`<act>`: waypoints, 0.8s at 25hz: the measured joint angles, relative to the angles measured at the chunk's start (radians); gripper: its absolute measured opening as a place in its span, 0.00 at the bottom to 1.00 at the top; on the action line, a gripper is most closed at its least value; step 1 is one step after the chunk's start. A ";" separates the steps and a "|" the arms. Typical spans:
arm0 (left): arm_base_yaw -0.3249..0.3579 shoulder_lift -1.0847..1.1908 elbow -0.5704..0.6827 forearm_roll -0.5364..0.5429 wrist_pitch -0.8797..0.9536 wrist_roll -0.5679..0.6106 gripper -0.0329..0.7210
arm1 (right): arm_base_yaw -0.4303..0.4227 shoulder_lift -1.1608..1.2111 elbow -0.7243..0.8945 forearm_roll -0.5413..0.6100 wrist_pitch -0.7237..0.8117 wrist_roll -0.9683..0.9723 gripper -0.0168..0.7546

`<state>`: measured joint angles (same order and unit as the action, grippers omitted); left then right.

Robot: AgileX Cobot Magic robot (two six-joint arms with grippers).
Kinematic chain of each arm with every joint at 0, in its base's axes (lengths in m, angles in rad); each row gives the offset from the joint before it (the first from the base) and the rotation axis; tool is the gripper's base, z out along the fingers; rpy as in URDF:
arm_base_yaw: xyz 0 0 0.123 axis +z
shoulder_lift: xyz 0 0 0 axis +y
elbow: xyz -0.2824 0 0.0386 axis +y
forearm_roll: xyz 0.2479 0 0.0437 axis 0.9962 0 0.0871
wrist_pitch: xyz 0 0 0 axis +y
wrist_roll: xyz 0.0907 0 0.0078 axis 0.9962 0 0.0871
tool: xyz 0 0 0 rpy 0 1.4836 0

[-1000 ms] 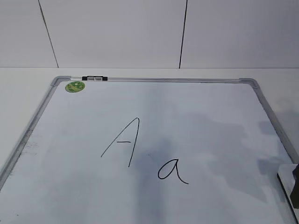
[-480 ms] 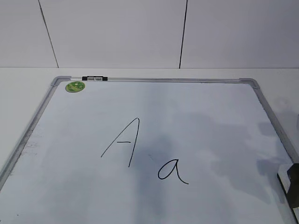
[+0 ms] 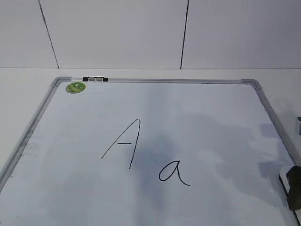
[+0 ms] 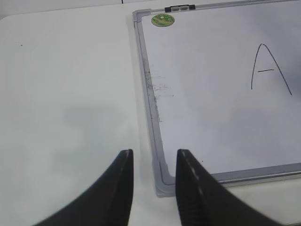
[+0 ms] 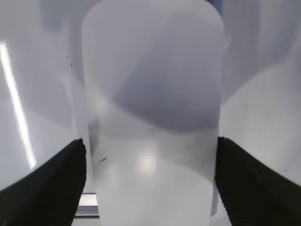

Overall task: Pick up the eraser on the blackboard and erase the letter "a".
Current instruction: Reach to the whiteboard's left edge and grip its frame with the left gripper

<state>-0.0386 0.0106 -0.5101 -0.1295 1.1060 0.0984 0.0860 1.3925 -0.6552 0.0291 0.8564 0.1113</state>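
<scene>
- The right gripper [image 5: 150, 160] has its jaws spread wide, one dark finger [image 5: 44, 181] on each side of the eraser [image 5: 153, 108]; whether they touch its sides I cannot tell.
- The eraser is a white rounded block that fills the right wrist view, its long sides running between the two fingers, lying on the blackboard [image 3: 211, 136].
- In the exterior view the eraser [image 3: 283, 180] shows only as a white sliver with a dark edge at the blackboard's lower right edge, with the dark gripper partly over it.
- The left gripper [image 4: 154, 162] has its jaws part open with nothing between them; it hangs over the near left corner of the blackboard [image 4: 197, 94], one finger [image 4: 120, 188] above the white desk [image 4: 70, 94], the other above the grey frame.
- The letter "a" [image 3: 174, 173] sits unwiped near the middle of the blackboard, left of the eraser and well apart from it.
- A capital "A" [image 3: 124, 143] stands just up and left of the letter "a".
- A round green magnet [image 3: 75, 87] sits in the blackboard's far left corner, beside a small black clip [image 3: 95, 79] on the frame.
</scene>
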 joint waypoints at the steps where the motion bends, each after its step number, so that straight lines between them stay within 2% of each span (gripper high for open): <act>1: 0.000 0.000 0.000 0.000 0.000 0.000 0.35 | 0.000 0.007 0.000 0.000 0.000 0.000 0.90; 14: 0.000 0.000 0.000 0.000 0.000 0.000 0.35 | 0.000 0.047 0.000 0.000 -0.007 0.002 0.88; 20: 0.000 0.000 0.000 0.000 0.000 0.000 0.35 | 0.000 0.047 0.000 -0.002 -0.007 0.002 0.79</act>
<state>-0.0386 0.0106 -0.5101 -0.1295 1.1060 0.0984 0.0860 1.4393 -0.6552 0.0270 0.8494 0.1131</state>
